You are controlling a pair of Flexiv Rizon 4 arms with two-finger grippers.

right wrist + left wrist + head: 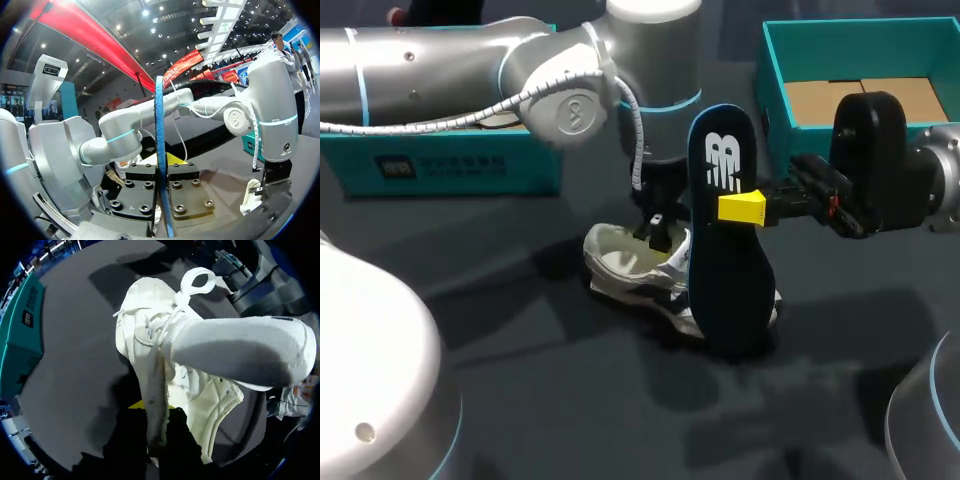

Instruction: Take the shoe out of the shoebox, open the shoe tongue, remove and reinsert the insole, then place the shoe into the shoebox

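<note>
A: Where does the white lace-up shoe (620, 262) sit?

B: On the dark grey surface (520, 380), near the middle, lying outside both boxes. Its padded white tongue (235, 355) is folded well back from the opening, so the pale lining shows.

A: And the dark navy foam insole (725, 290)?

B: It is out of the shoe and upright with its wider end down, in front of the shoe. Whether the lower end rests on the surface cannot be told.

A: What holds it?

B: The right gripper (735, 208) is clamped on the insole's upper half, one yellow tip pressed flat on its face. In the right wrist view the insole (160, 140) runs edge-on between the two fingers.

A: The left gripper (660, 232)?

B: It comes straight down into the shoe's opening, closed on the collar wall. The left wrist view shows that wall (155, 405) pinched between its dark fingers.

A: Around them?

B: The open teal cardboard shoebox (775, 60) stands behind the right gripper, and a second teal box (450, 165) lies under the left arm
</note>
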